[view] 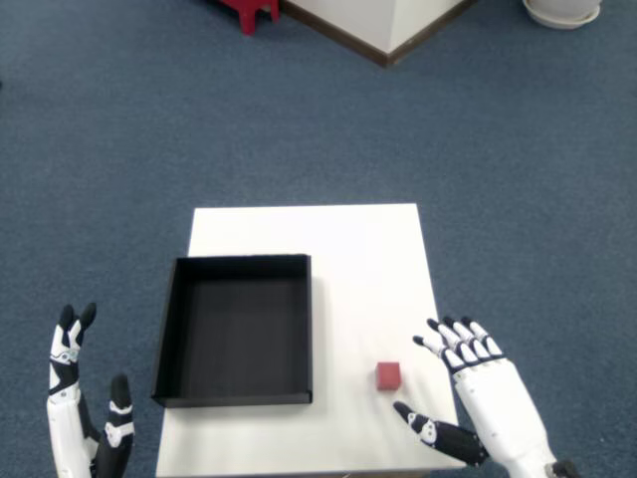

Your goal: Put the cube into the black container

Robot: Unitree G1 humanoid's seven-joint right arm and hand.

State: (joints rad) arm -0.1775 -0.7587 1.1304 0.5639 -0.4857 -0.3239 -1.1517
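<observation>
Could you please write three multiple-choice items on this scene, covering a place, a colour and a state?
1. Where is the small red cube?
A. on the white square table, right of the container
B. inside the container
C. on the carpet

2. What colour is the open shallow container?
A. white
B. black
C. red

3. What is the white-and-black right hand doing?
A. gripping the cube
B. open, clear of the cube
C. resting inside the container

Key: 1 A, the cube sits on bare tabletop; 2 B, its walls and floor are black; 3 B, fingers spread, a gap to the cube.
</observation>
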